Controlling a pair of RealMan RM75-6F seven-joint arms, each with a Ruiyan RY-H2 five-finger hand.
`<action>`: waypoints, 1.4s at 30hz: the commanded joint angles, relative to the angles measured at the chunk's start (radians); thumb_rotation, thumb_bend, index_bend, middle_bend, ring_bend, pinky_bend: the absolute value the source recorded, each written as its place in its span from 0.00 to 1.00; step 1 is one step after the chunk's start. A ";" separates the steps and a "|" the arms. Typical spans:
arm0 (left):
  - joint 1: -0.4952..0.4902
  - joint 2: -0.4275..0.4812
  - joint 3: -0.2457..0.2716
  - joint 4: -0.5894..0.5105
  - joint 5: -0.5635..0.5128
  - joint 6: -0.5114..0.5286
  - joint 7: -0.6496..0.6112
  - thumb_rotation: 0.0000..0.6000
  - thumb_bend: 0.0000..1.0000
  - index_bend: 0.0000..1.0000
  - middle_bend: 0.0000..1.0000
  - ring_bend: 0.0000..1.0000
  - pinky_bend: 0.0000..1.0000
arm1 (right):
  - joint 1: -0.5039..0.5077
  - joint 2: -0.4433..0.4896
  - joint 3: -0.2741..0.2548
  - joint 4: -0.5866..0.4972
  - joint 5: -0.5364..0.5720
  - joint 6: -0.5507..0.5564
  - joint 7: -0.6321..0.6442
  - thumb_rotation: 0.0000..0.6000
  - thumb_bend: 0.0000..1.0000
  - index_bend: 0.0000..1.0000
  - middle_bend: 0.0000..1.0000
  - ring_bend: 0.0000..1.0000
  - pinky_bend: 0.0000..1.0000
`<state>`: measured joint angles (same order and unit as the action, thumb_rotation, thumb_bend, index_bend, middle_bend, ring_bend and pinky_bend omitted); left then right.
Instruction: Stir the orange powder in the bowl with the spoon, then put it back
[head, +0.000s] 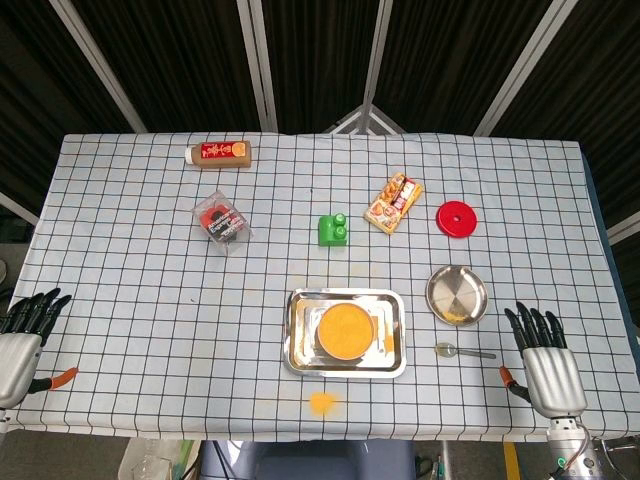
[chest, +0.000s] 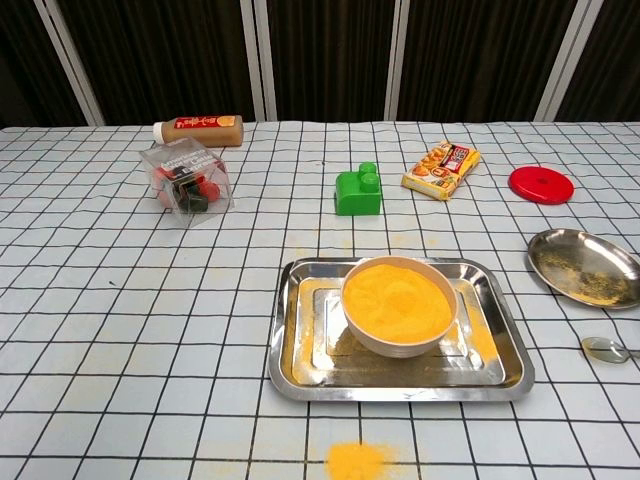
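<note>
The shiny metal tray (head: 296, 345) sits between the two hands, nearer the right hand (head: 545, 362). In it stands a bowl (chest: 398, 306) heaped full of orange powder (head: 345, 328). The small silver spoon (head: 463, 351) lies flat just beside the right hand's fingertips. Both that hand and the left hand (head: 22, 335) are spread and hold nothing.

bowl (head: 346, 330): white, heaped with orange powder (chest: 397, 297), upright in a steel tray
spoon (head: 463, 351): metal, flat on the tablecloth, right of the tray
</note>
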<state>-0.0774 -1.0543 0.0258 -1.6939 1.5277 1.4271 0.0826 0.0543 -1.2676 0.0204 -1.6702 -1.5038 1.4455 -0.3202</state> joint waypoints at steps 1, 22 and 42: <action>-0.002 -0.001 0.001 0.000 0.002 -0.003 0.005 1.00 0.00 0.00 0.00 0.00 0.00 | 0.001 -0.002 -0.001 0.001 0.002 -0.001 -0.003 1.00 0.35 0.00 0.00 0.00 0.00; -0.003 -0.006 0.000 -0.001 0.011 0.005 0.009 1.00 0.00 0.00 0.00 0.00 0.00 | 0.033 -0.080 0.013 0.037 0.049 -0.059 -0.055 1.00 0.35 0.40 0.04 0.00 0.00; -0.005 -0.012 -0.004 0.000 0.006 0.005 0.015 1.00 0.00 0.00 0.00 0.00 0.00 | 0.087 -0.242 0.048 0.225 0.201 -0.169 -0.109 1.00 0.35 0.49 0.08 0.00 0.00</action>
<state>-0.0825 -1.0661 0.0218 -1.6944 1.5346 1.4324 0.0973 0.1388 -1.5058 0.0669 -1.4504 -1.3071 1.2803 -0.4277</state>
